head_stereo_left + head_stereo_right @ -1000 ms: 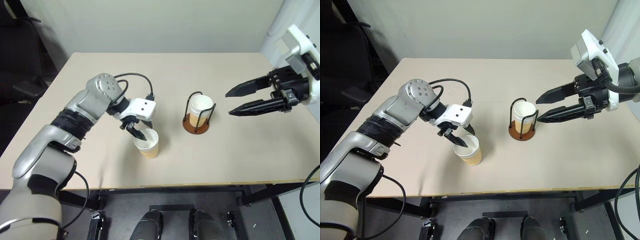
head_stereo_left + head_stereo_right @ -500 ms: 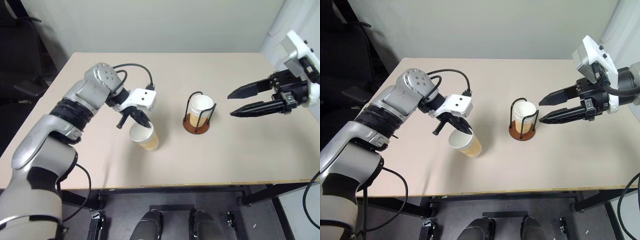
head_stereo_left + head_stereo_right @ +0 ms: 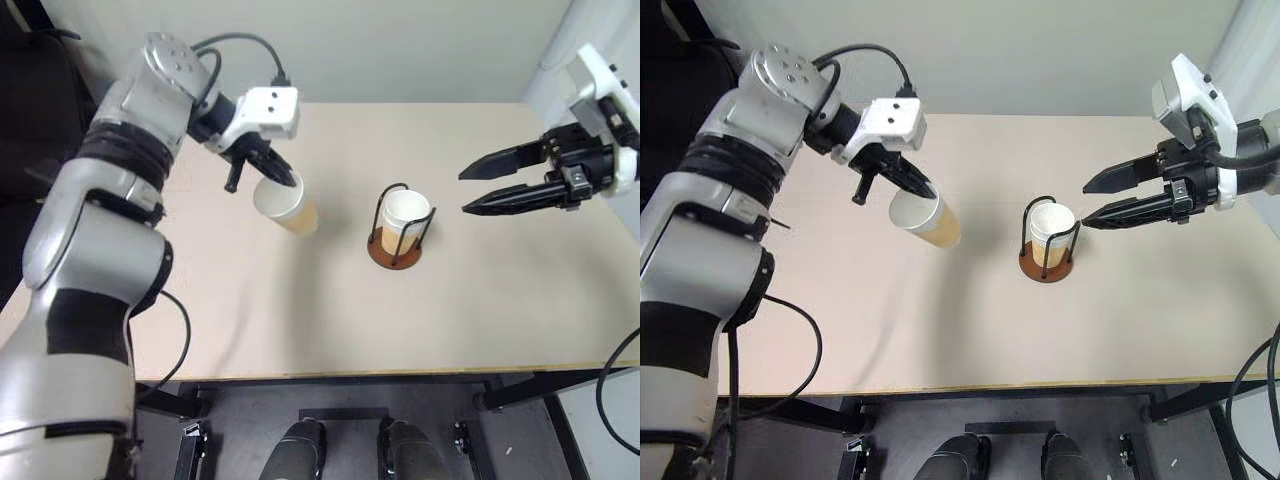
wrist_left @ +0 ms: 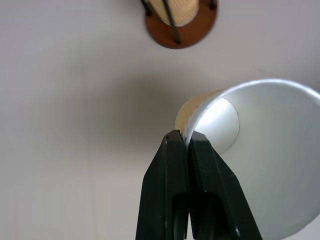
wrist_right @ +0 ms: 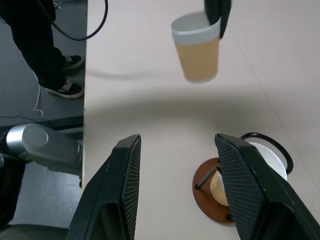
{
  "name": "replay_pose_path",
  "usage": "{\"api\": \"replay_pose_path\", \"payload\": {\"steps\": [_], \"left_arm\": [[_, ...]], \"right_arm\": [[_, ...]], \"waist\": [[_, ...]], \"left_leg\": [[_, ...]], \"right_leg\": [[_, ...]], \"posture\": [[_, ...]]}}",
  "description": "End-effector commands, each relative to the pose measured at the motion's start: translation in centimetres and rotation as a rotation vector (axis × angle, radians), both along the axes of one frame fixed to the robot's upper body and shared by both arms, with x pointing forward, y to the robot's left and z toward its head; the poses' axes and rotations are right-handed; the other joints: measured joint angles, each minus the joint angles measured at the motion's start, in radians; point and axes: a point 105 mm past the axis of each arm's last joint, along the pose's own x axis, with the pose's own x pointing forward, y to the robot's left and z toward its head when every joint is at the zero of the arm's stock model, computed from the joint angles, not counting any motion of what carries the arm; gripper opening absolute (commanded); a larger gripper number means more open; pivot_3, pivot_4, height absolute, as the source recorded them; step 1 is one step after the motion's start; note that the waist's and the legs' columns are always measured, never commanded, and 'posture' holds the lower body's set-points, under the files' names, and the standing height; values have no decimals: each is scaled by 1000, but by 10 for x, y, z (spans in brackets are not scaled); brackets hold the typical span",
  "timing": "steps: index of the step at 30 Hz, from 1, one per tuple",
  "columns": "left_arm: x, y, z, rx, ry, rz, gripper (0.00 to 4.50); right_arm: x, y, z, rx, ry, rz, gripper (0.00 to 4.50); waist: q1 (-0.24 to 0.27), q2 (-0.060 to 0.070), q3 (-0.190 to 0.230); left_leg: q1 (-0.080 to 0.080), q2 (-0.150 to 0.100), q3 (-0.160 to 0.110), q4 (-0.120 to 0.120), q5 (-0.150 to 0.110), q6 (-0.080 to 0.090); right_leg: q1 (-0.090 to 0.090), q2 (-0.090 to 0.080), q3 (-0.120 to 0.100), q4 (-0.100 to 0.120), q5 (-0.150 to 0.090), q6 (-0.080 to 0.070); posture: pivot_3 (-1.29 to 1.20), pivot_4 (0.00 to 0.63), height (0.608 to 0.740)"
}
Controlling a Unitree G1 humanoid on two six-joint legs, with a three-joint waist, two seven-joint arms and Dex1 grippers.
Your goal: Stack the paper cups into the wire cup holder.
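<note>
My left gripper (image 3: 285, 179) is shut on the rim of a tan paper cup (image 3: 287, 206), which hangs tilted in the air over the table, left of the wire cup holder (image 3: 394, 245). One black finger (image 4: 170, 190) is outside the rim, the other inside. The holder, a brown disc with black wire loops, stands mid-table with a white-rimmed cup (image 3: 404, 214) inside it. My right gripper (image 3: 468, 191) hovers open to the right of the holder, pointing toward it, with nothing between its fingers. In the right wrist view the held cup (image 5: 197, 49) shows beyond the holder (image 5: 235, 185).
The beige table (image 3: 300, 320) spreads wide around the holder. A dark chair (image 3: 45, 120) stands past the table's left edge. In the right wrist view a person's legs and shoes (image 5: 55, 65) stand on the floor beside the table.
My left gripper closed on the cup's rim and lifted it off the table, up and toward the far side. The right gripper stayed almost still.
</note>
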Motion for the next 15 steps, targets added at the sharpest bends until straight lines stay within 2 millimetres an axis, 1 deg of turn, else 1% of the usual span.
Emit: {"api": "replay_pose_path", "payload": {"steps": [1, 4, 8, 9, 12, 15], "left_arm": [[0, -11, 26, -42, -83, -13, 50], [4, -28, 41, -98, -147, -7, 50], [6, -46, 56, -163, -199, -7, 50], [7, -51, 59, -179, -217, -8, 50], [8, -63, 64, -207, -249, -17, 50], [7, -73, 67, -227, -261, -30, 50]], "right_arm": [[-4, -1, 14, -4, -68, 11, 2332], [-3, -2, 14, -10, -74, 4, 2332], [-3, -4, 15, -16, -79, -6, 2332], [-3, -5, 15, -17, -82, -11, 2332], [-3, -7, 15, -20, -87, -23, 2332], [-3, -8, 15, -21, -89, -30, 2332]], "waist": [[0, 0, 0], [2, 0, 0], [4, -1, 0], [3, -1, 0], [5, -1, 0], [5, -1, 1]], "left_leg": [[-1, 0, -1, 0, 0, -1], [-2, 0, 1, -1, 1, -2], [-4, 0, 4, -1, 2, -4], [-5, 0, 4, 0, 2, -4], [-6, 0, 4, 1, 2, -4], [-6, 0, 5, 2, 2, -4]], "right_leg": [[0, -1, 1, -2, 0, 1], [-1, -2, 1, -3, 0, 2], [-3, -1, 1, -3, 0, 4], [-3, -2, 2, -4, 2, 8], [-4, -2, 2, -4, 3, 12], [-5, -1, 1, -3, 3, 13]], "posture": [[0, 150, 740], [0, 150, 740], [0, 150, 740], [0, 150, 740], [0, 150, 740], [0, 150, 740]]}}
